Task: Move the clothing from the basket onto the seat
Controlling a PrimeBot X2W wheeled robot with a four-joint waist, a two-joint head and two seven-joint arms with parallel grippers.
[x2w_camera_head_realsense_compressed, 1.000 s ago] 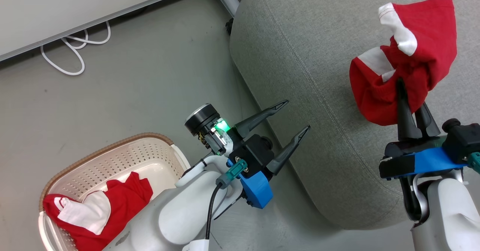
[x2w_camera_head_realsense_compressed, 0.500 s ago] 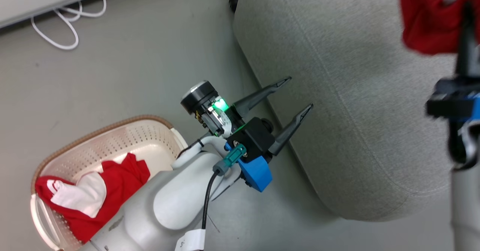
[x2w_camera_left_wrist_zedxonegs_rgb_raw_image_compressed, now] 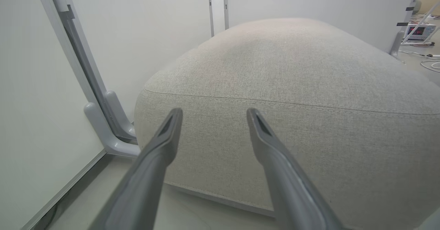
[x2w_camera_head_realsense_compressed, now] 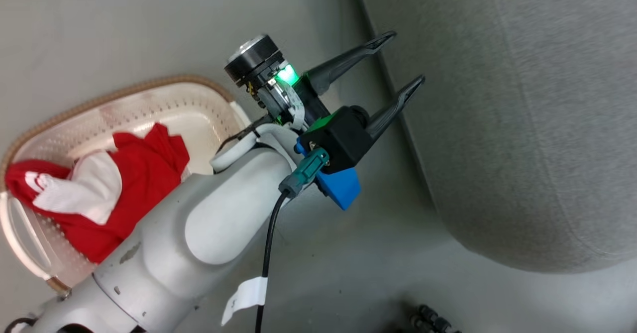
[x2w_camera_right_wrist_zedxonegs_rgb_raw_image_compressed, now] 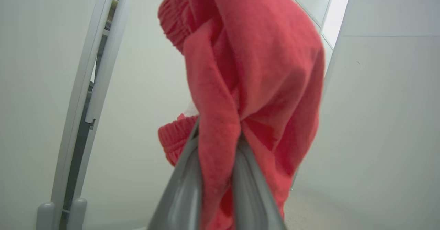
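the main risk, as i judge it, is a bad drop: the right tool (x2w_camera_right_wrist_zedxonegs_rgb_raw_image_compressed: 219, 142) is pressed together on one thin fold of a red garment (x2w_camera_right_wrist_zedxonegs_rgb_raw_image_compressed: 254, 68), with the rest bunched loose above and around its fingers (x2w_camera_right_wrist_zedxonegs_rgb_raw_image_compressed: 178, 195). the fold could slip out early, or the cloth could cling to a finger on release and slide off the rounded edge of the seat (x2w_camera_head_realsense_compressed: 522, 124) to the floor (x2w_camera_head_realsense_compressed: 149, 24); the right wrist view does not settle whether the seat lies under it. the left tool (x2w_camera_head_realsense_compressed: 405, 57) is spread and holds nothing, pointing at the seat's side, so a careless swing could knock it. the second garment (x2w_camera_head_realsense_compressed: 134, 173) lies in the basket (x2w_camera_head_realsense_compressed: 149, 81), back along the left arm and well apart from that tool's tips, partly hidden by the forearm (x2w_camera_head_realsense_compressed: 224, 223)
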